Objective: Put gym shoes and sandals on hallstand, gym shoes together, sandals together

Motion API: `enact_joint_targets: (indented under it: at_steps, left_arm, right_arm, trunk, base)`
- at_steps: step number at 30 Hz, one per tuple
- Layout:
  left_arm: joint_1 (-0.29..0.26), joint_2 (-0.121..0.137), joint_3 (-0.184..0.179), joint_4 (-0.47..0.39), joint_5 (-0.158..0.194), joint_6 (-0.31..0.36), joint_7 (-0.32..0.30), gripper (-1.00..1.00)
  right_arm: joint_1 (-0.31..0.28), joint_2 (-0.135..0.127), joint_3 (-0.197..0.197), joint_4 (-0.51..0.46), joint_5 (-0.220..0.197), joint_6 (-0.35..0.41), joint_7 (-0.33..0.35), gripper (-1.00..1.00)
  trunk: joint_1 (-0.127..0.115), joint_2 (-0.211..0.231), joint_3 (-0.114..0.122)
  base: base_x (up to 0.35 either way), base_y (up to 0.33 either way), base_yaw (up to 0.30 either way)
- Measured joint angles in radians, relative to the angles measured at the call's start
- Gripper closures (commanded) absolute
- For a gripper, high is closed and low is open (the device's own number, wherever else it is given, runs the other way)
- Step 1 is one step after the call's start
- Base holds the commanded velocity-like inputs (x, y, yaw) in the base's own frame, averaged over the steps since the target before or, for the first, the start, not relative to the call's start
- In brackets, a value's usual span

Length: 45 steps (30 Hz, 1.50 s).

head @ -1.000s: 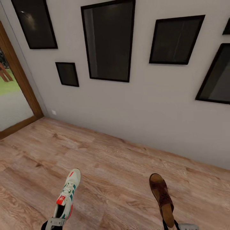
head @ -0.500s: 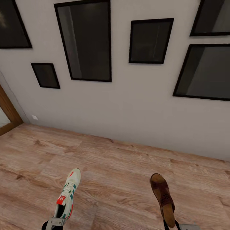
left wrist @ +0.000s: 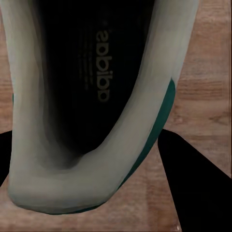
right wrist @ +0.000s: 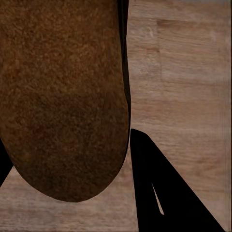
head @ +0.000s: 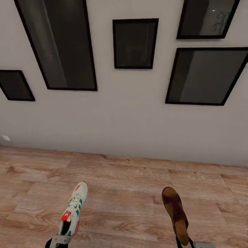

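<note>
A grey wall (head: 131, 117) with black picture frames (head: 57, 44) fills the top. Below lies the brown wood floor (head: 124, 199). At lower left, the left end effector (head: 58, 241) grips the white sneaker with green stripes (head: 73, 210). At lower right, the right end effector (head: 193, 244) grips the flat brown sandal (head: 176, 213).

Head camera: high, looks forward and down at grey wall (head: 131, 124) hung with dark frames (head: 135, 43), plank floor (head: 131, 193) below. Gym shoe (head: 73, 210) at 7 o'clock of its field, sandal (head: 175, 213) at 5 o'clock, both near bottom edge.

Left wrist camera: very near, looks along fingers (left wrist: 198, 188) into gym shoe (left wrist: 92, 106) heel opening, floor (left wrist: 208, 82) behind.

Right wrist camera: equally near, faces sandal (right wrist: 63, 96) heel over floor (right wrist: 188, 82).

Shared with head view: floor plus each held shoe.
</note>
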Motion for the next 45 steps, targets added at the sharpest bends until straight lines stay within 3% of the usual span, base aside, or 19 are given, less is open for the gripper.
enact_joint_targets:
  at_steps: [45]
  left_arm:
    - [0.000,-0.001,0.000,0.003,-0.001,-0.008,0.003,1.00]
  right_arm:
    - [0.000,0.000,-0.002,0.023,0.000,-0.002,0.000,1.00]
  trunk:
    - [0.001,0.000,0.000]
  base:
    - [0.021,-0.012,-0.300]
